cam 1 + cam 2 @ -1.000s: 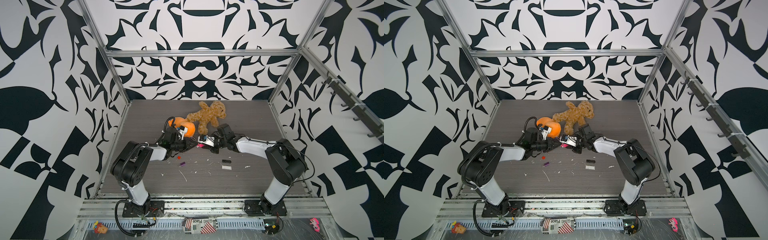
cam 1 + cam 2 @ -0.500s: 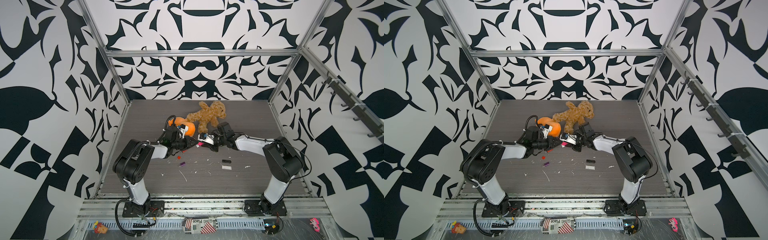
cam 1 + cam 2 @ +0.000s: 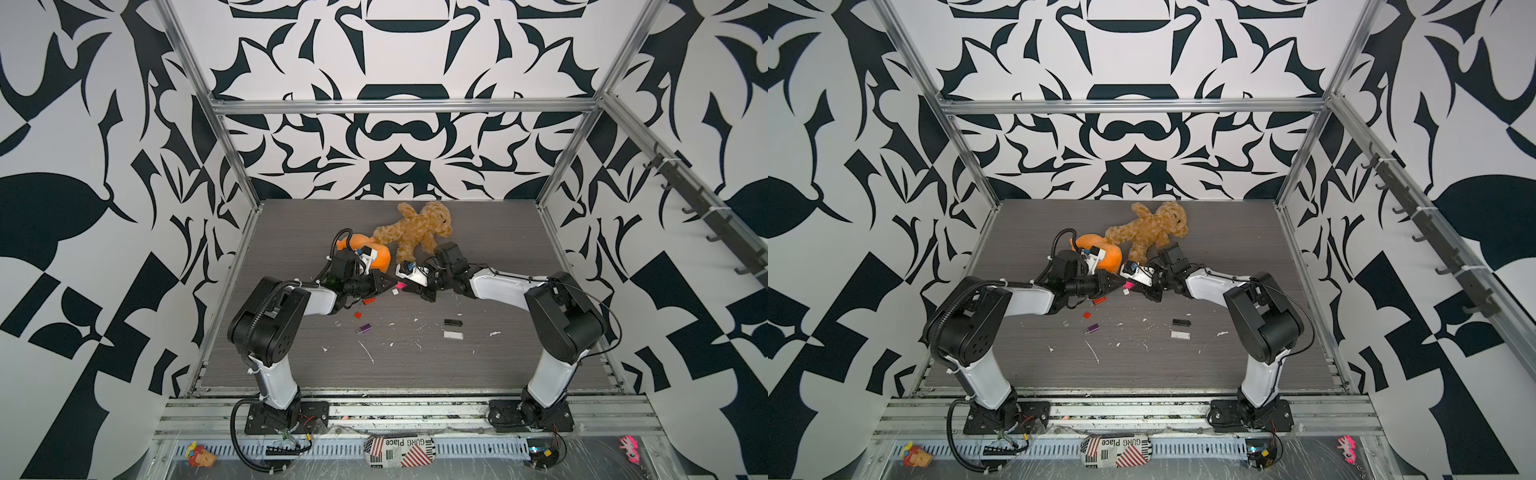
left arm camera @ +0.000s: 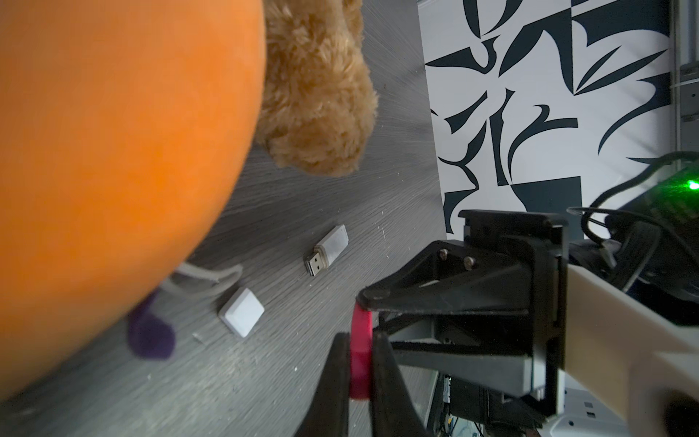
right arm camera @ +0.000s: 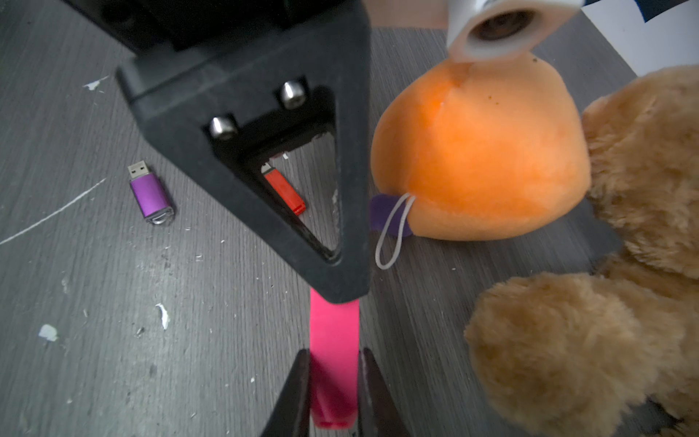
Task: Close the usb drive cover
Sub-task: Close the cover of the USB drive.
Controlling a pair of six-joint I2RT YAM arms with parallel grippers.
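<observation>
Where the two arms meet over the grey wooden table (image 5: 151,321), a pink plastic usb drive (image 5: 334,325) is held at both ends: one end is pinched tight in the left claw (image 4: 358,342) and the other end is pinched tight in the right claw (image 5: 333,357). Whether it is closed cannot be told. A round orange soft toy (image 5: 480,151) and a brown furry teddy bear (image 5: 567,340) are seen close by, and a purple usb drive (image 5: 151,196) and a red usb drive (image 5: 284,191) are seen lying on the table.
</observation>
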